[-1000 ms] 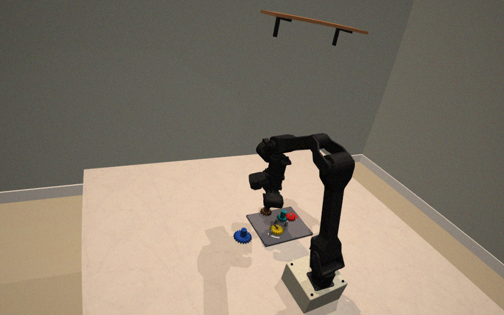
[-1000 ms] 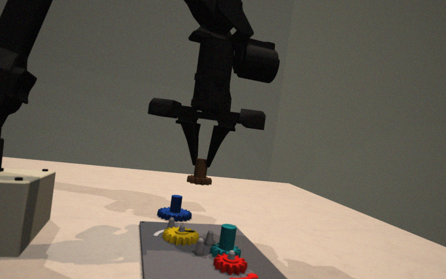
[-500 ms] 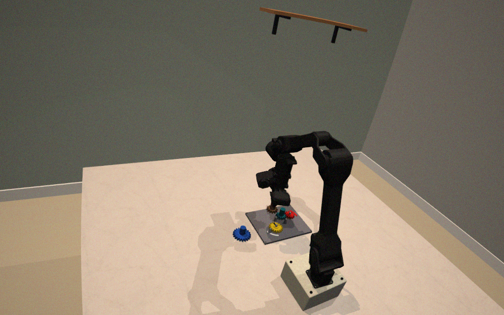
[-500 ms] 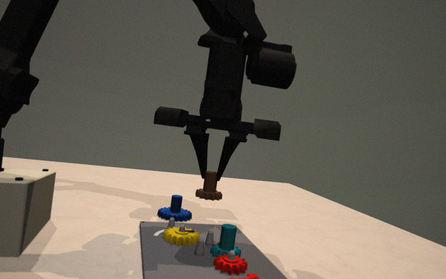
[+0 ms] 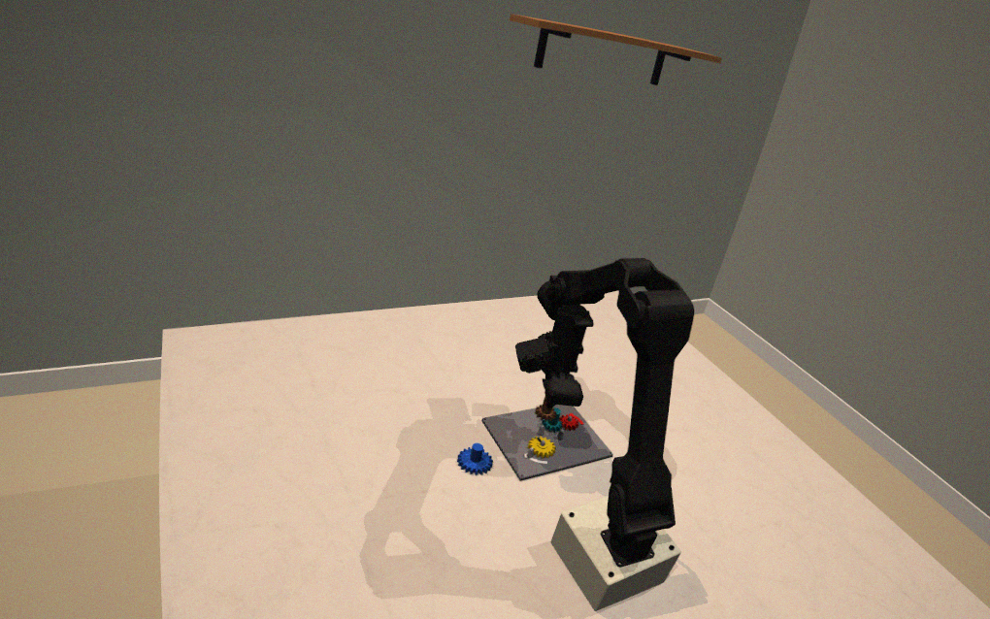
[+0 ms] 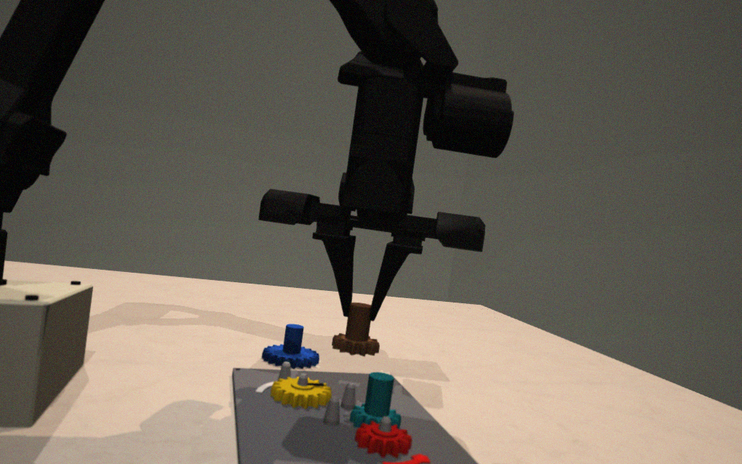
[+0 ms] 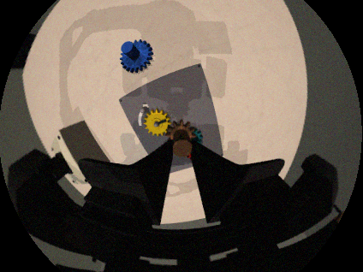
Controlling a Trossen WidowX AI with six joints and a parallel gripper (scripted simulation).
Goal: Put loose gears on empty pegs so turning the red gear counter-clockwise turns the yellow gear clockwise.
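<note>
The gripper [image 5: 547, 404] [image 6: 359, 317] [image 7: 181, 143] is grasping the brown gear [image 5: 544, 412] [image 6: 355, 344] [image 7: 181, 127] by its upright post, one finger on each side. In the exterior view the toothed part hangs below the fingertips, raised off the board [image 5: 577, 453] [image 6: 257, 432] [image 7: 193, 94] and the table [image 5: 291, 438] [image 6: 109, 356] [image 7: 257, 64], with the post leaning slightly.

The teal gear [image 5: 551, 423] [image 6: 376, 417] [image 7: 198, 137] is on the board, its tall post upright, right beside the red gear [image 5: 569, 423] [image 6: 383, 439]. In the exterior view the red gear lies on the near side of the teal one, and their teeth appear to meet. The yellow gear [image 5: 542, 447] [image 6: 300, 393] [image 7: 157, 123] sits on its peg farther left and farther back there, apart from both; its black stripe is visible on top.

Three bare pegs show in the exterior view: the far peg [image 6: 284, 372] stands just behind the yellow gear, to its left, while the middle peg [image 6: 348, 396] and the near peg [image 6: 332, 411] stand between the yellow and teal gears.

The blue gear [image 5: 474, 461] [image 6: 290, 356] [image 7: 137, 60] rests on the table off the board, post up. In the top view it is left of the board. The white arrow [image 5: 536, 459] [image 6: 265, 386] [image 7: 140, 117] curves beside the yellow gear, and part of the red arrow [image 6: 418, 458] shows at the near edge of the exterior view.
</note>
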